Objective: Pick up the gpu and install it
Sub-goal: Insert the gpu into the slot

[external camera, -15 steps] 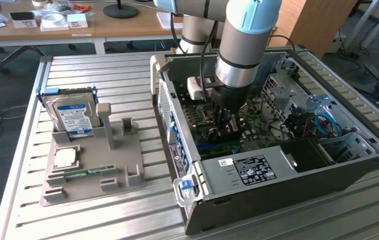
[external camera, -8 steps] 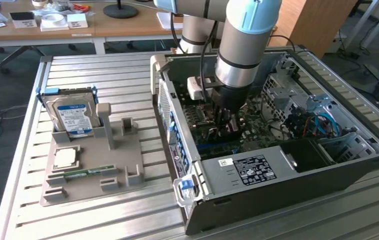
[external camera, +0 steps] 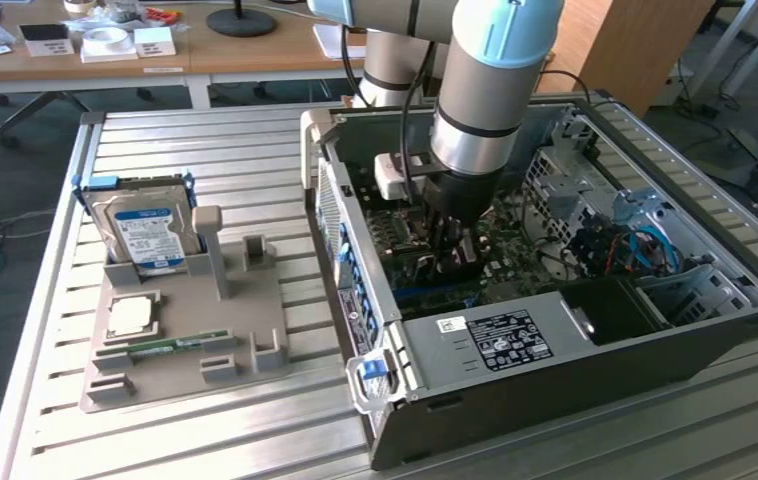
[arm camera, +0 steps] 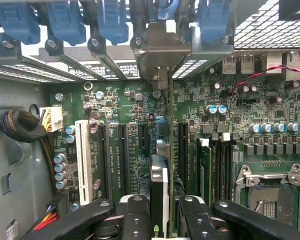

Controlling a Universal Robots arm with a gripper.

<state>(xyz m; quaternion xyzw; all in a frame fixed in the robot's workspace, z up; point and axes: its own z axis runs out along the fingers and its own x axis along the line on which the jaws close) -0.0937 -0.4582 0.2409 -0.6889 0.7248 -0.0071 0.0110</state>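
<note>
Gripper point(external camera: 453, 252) position: inside the open computer case point(external camera: 579, 395), which lies on its side on the slatted metal table point(external camera: 219, 425). The arm point(external camera: 493, 90) comes down from above into the case, beside the grey power supply point(external camera: 513, 335).

Jaw state: partly closed, clamped on the gpu point(arm camera: 159, 187). In the wrist view the black fingers point(arm camera: 136, 217) press against both faces of the card, one on each side, with no gap visible.

Gpu position: held edge-on and upright above the green motherboard point(arm camera: 115, 100). The card runs parallel to the expansion slots, between the black slots point(arm camera: 122, 155) on one side and the memory modules point(arm camera: 205, 165) on the other. A white slot point(arm camera: 82, 155) lies farther out, beyond the black ones. The silver bracket point(arm camera: 160, 52) at the card's far end stands at the rear wall of the case, in line with the row of blue clips point(arm camera: 65, 22). Whether the card's lower edge is seated in a slot cannot be told. An open processor socket point(arm camera: 270, 180) sits past the memory modules.

Surroundings: a grey holder point(external camera: 266, 310) rests on the table toward the exterior view's left, well apart from the case. It carries a hard drive point(external camera: 146, 235) standing upright, a processor chip point(external camera: 132, 315) lying flat, and a narrow green RAM stick point(external camera: 179, 346) near its front edge.
</note>
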